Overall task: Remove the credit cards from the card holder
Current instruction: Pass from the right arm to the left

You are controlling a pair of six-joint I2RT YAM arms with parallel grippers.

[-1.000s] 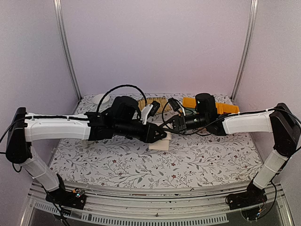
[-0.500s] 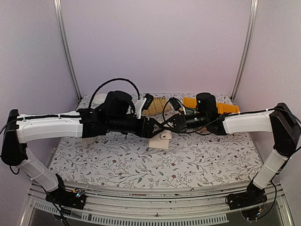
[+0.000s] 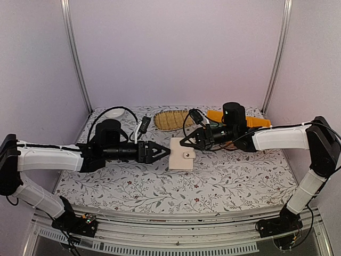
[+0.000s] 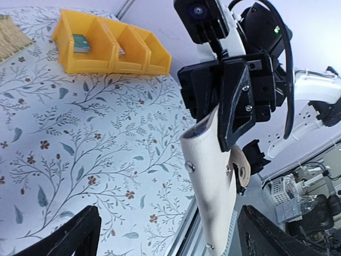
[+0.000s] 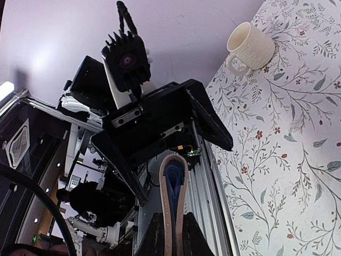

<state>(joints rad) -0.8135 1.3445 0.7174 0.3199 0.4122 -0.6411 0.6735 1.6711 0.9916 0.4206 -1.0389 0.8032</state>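
Top external: left gripper (image 3: 160, 152) is spread wide, low over the bench (image 3: 224, 181), just left of the card holder (image 3: 182, 154) and not touching it. Right gripper (image 3: 187, 143) is pinched on the holder's far-right corner. The holder is mid-bench, flat beige face w/ snap tab toward the camera. Woven mat (image 3: 173, 120) lies at the far side, yellow bins (image 3: 250, 122) far right, white bowl (image 3: 113, 112) far left.

Left wrist: own gripper (image 4: 170, 240) has its fingers (image 4: 80, 237) far apart at the frame's bottom corners, nothing btwn them. The card holder (image 4: 213, 192) hangs upright off the bench, its top edge clamped in the right gripper (image 4: 226, 133), tab sticking out on its right. Yellow bins (image 4: 112, 48) sit beyond on the floral bench (image 4: 80, 144).

Right wrist: own gripper (image 5: 173, 234) is narrow, squeezing the card holder (image 5: 166, 213), seen edge-on. A credit card (image 5: 173, 178), blue, shows inside the fold. Left gripper (image 5: 165, 141) faces it, wide open, close to the holder's free edge; can't tell if they touch. White mug (image 5: 249, 45) stands on the bench (image 5: 277, 160).
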